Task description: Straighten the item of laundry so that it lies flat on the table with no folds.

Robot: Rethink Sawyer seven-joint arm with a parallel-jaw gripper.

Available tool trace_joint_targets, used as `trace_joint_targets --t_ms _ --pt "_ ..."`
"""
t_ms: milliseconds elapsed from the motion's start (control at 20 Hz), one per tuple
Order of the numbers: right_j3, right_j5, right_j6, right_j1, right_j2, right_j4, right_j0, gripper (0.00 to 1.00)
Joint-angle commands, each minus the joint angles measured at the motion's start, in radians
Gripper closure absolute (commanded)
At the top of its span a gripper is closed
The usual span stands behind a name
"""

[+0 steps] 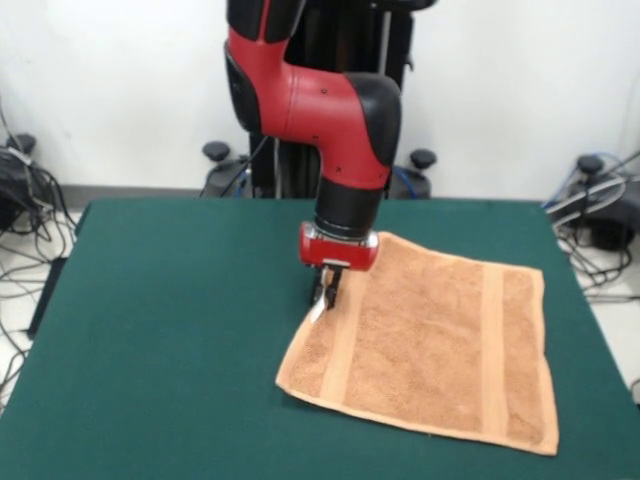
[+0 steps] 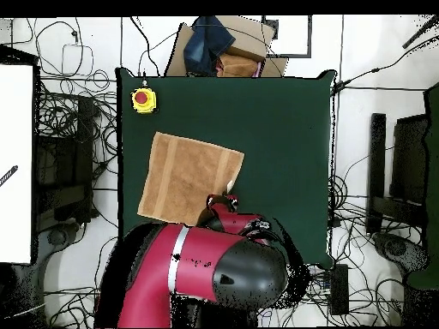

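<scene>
Nubby terry towel (image 1: 430, 345) on matt felt table (image 1: 170, 330); glossy arm (image 1: 320, 95).

The large rectangular dark green felt table (image 1: 160, 320) carries a square orange-tan terry towel (image 1: 430, 350), seemingly flat, toward four o'clock.

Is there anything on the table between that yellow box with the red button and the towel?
No. In the overhead view, only bare green table separates the yellow box from the towel.
</scene>
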Motion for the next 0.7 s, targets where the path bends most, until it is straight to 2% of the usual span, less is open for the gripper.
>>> trace_joint_targets --t_ms 50,700 --pt "-0.118 -0.038 0.078 0.032 -0.023 -0.021 0.002 1.0" --pt "-0.167 -0.018 0.064 0.053 -0.091 0.01 0.032 1.0"
